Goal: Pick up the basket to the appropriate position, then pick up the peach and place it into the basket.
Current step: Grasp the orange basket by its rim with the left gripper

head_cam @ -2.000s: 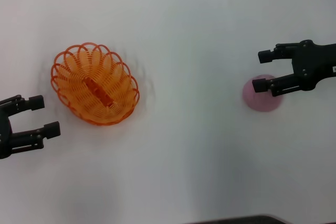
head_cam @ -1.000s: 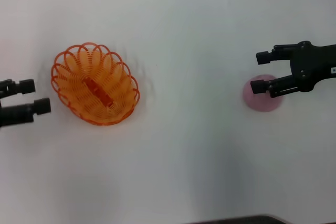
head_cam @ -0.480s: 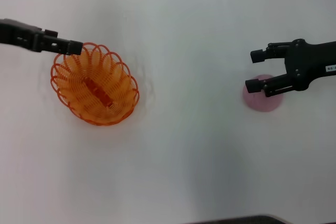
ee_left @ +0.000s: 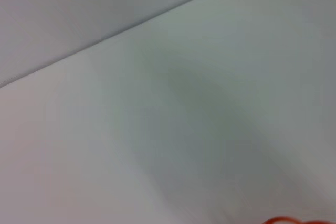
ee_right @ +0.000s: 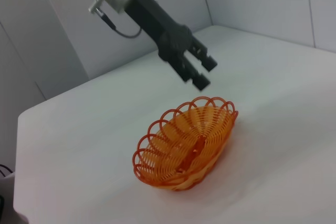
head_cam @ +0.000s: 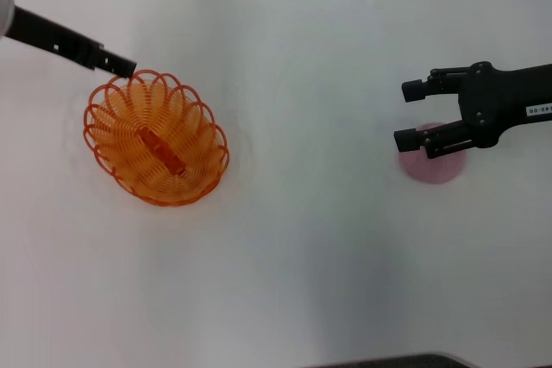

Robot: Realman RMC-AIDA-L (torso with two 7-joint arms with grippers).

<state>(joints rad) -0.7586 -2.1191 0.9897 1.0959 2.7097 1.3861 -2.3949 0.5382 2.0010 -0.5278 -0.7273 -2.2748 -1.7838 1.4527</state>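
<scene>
The orange wire basket [head_cam: 155, 138] sits on the white table at the left. It also shows in the right wrist view [ee_right: 186, 142], and a bit of its rim shows in the left wrist view [ee_left: 286, 220]. My left gripper [head_cam: 121, 66] reaches in from the upper left, its tip just above the basket's far rim. In the right wrist view the left gripper [ee_right: 203, 73] hovers over that rim with its fingers wide apart and empty. The pink peach [head_cam: 434, 167] lies at the right, partly hidden under my right gripper [head_cam: 410, 114], which is open and empty.
The white table [head_cam: 293, 239] spreads between the basket and the peach. A dark edge shows at the bottom of the head view [head_cam: 388, 361]. Grey walls [ee_right: 63, 35] stand behind the table's far edge.
My left arm has swung from the near left of the basket up and round to its far rim. My right gripper has shifted slightly left over the peach.
</scene>
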